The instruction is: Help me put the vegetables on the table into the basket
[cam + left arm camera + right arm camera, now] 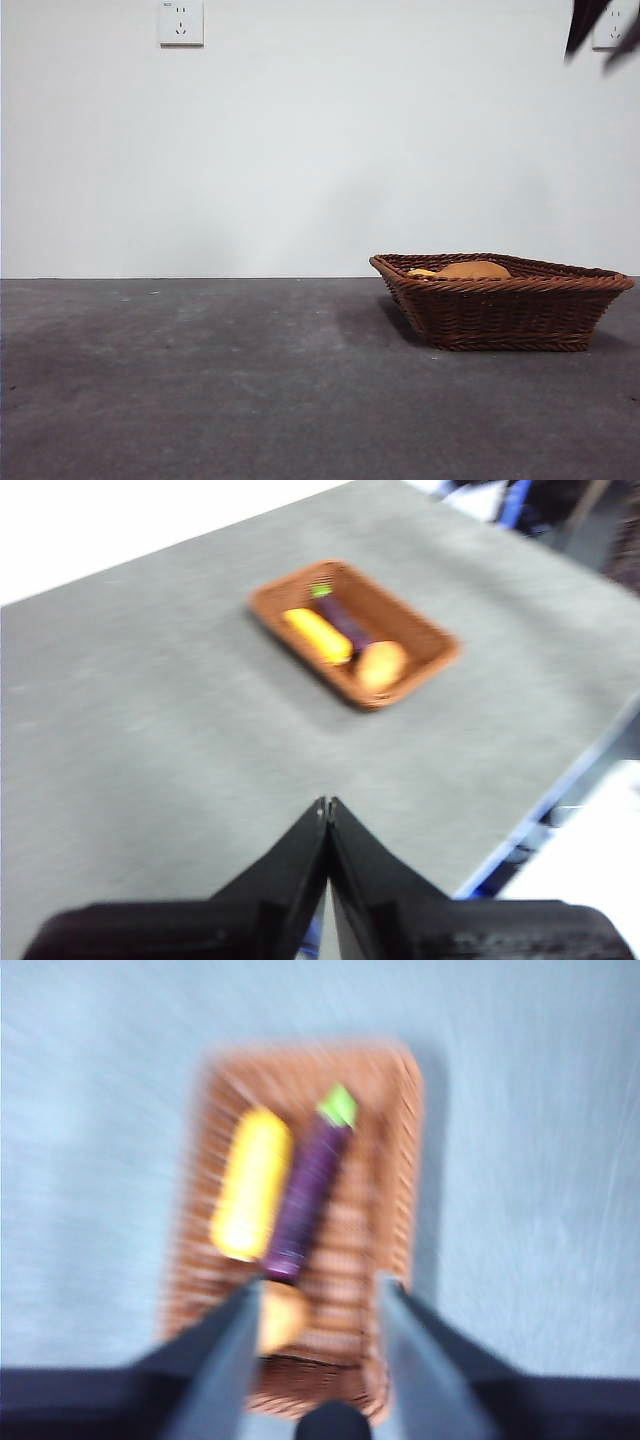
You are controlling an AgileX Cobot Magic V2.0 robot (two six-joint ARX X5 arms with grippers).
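Observation:
The brown wicker basket point(500, 300) stands on the dark grey table point(200, 380) at the right. It holds the yellow corn cob point(317, 635), the purple eggplant point(345, 620) and the tan potato point(380, 666). In the front view only the potato point(473, 270) and a bit of corn point(421, 272) show over the rim. My right gripper point(318, 1295) is open and empty above the basket point(390, 1160), over the corn point(250, 1185), eggplant point(308, 1195) and potato point(282, 1315); the view is blurred. My left gripper point(327, 805) is shut and empty, well away from the basket.
A white wall with a socket point(181, 22) stands behind the table. A black arm tip point(600, 25) shows at the top right corner of the front view. The table's edge point(560, 790) lies beyond the basket in the left wrist view.

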